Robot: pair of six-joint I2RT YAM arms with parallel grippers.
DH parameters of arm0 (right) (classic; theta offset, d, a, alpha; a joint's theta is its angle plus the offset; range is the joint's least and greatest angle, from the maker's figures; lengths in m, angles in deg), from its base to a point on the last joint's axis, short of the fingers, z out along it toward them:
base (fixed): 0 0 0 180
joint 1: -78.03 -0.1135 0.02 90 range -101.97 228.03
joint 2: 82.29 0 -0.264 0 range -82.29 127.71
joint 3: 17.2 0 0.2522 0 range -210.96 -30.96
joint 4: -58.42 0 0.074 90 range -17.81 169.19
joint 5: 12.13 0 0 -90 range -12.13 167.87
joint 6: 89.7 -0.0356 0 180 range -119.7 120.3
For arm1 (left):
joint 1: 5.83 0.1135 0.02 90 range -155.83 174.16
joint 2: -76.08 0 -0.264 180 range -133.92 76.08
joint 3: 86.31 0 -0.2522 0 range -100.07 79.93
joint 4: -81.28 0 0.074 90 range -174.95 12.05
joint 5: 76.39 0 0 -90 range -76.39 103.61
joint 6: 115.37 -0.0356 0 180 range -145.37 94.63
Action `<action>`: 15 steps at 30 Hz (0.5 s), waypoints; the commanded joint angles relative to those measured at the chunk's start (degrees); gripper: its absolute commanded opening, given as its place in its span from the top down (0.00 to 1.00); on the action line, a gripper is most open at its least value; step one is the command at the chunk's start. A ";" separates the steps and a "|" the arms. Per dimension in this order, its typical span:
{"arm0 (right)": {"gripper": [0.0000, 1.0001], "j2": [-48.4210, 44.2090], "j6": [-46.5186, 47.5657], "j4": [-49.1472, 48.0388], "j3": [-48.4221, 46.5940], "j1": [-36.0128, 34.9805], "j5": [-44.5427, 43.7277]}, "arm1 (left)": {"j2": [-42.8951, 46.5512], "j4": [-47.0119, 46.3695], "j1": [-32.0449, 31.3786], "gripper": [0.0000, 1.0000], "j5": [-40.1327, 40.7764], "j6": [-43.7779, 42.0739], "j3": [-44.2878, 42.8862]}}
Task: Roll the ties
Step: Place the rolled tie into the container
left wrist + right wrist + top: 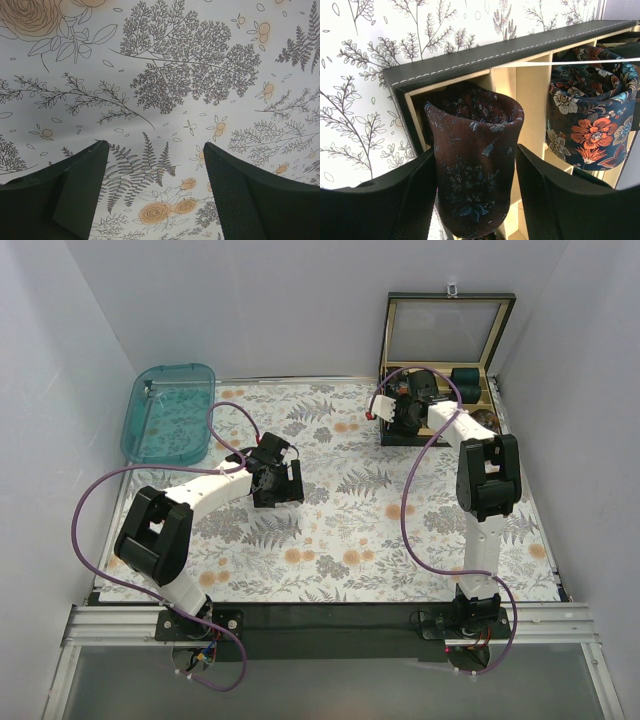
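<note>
A dark brown tie with small pale marks, rolled into a coil (472, 120), sits between the fingers of my right gripper (476, 165). The fingers are opening to let it go. The coil is at the left end compartment of the wooden box (470, 59), partly inside it. From above, my right gripper (398, 406) is at the box's left end and the tie is hidden under it. My left gripper (155, 146) is open and empty above the floral tablecloth, and it also shows in the top view (284, 483) left of the middle.
The black box with its glass lid (445, 332) raised stands at the back right. It holds a navy floral rolled tie (590, 112) and dark teal-green rolls (467, 377). A teal plastic tray (170, 412) sits at the back left. White walls close in the sides.
</note>
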 commanded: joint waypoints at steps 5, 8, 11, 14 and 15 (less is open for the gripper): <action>0.43 -4.55 0.16 1.59 0.29 0.61 2.14 | 1.09 0.33 0.23 0.29 -0.47 -0.65 -0.38; 0.42 -5.60 0.24 1.59 0.46 0.69 3.37 | 1.18 0.25 0.23 0.29 -0.47 -0.64 -0.37; 0.38 -6.04 0.42 1.85 0.73 0.87 3.98 | 1.18 0.16 0.22 0.29 -0.47 -0.64 -0.29; 0.36 -6.75 0.59 2.21 1.51 0.87 5.30 | 1.18 0.16 0.23 0.29 -0.47 -0.82 -0.29; 0.36 -7.01 0.59 2.21 1.78 0.87 5.57 | 1.18 0.16 0.14 0.29 -0.47 -0.91 -0.29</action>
